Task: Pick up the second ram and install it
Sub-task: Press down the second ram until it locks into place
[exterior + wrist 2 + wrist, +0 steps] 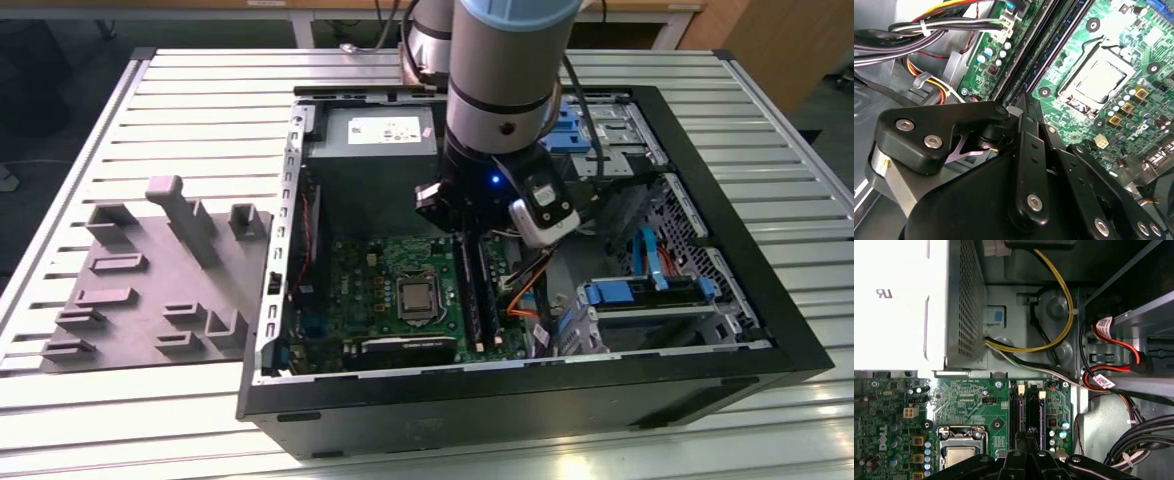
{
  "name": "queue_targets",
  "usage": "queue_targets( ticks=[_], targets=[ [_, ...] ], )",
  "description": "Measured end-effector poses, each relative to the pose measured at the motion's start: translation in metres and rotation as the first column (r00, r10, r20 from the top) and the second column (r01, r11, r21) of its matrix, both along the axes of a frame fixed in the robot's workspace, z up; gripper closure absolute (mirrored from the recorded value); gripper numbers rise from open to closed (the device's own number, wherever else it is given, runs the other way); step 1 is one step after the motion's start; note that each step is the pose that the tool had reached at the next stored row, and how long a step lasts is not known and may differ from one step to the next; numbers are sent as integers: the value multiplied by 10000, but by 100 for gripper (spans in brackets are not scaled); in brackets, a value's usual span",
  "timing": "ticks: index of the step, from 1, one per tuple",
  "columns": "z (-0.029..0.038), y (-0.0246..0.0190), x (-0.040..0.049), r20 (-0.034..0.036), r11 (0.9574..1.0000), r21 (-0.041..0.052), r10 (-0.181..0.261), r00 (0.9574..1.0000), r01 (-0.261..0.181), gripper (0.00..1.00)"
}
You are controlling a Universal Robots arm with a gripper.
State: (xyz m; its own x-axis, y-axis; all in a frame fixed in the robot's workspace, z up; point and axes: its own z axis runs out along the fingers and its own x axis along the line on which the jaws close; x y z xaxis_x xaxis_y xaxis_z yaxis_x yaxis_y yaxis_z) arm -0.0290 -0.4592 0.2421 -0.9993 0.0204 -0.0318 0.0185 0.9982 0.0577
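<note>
Gripper [467, 232] above motherboard [400, 295] inside case [747, 330].

Slatted metal table [200, 90] with grey moulded tray [147, 290] beside open computer case [694, 230]

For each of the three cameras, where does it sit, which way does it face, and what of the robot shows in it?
Exterior view: off the arm, raised, looking down at the open computer case and grey tray; the arm reaches into the case.
Second wrist view: on the arm, looking past the gripper's black linkage at the motherboard.
First wrist view: on the arm, looking at the motherboard, power supply and cables; gripper linkage at the edge.
Shared: all three show the motherboard's CPU socket.
</note>
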Motion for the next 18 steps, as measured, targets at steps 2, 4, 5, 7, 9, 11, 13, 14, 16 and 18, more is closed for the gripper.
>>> queue_targets(
  ticks=[2, 4, 5, 7, 9, 11, 13, 14, 16, 18],
  targets=[
    [-3, 18, 0, 0, 10000, 0, 0, 10000, 0, 89],
    [-6, 37, 0, 0, 10000, 0, 0, 10000, 0, 89],
    [-9, 45, 0, 0, 10000, 1, 0, 10000, 0, 89],
    [-18, 57, 1, 0, 10000, 2, 1, 10000, -1, 89],
    [-33, 67, 0, 0, 10000, 1, 0, 10000, 0, 89],
    [-48, 77, 0, 0, 10000, 0, 0, 10000, 0, 89],
    [-65, 87, 0, 0, 10000, 0, 0, 10000, 0, 89],
    [-71, 92, 0, 0, 10000, 0, 0, 10000, 0, 89],
    [-76, 96, 1, 0, 10000, 0, 1, 10000, -1, 89],
    [-76, 96, 0, 0, 10000, 0, 0, 10000, 0, 89]
  ],
)
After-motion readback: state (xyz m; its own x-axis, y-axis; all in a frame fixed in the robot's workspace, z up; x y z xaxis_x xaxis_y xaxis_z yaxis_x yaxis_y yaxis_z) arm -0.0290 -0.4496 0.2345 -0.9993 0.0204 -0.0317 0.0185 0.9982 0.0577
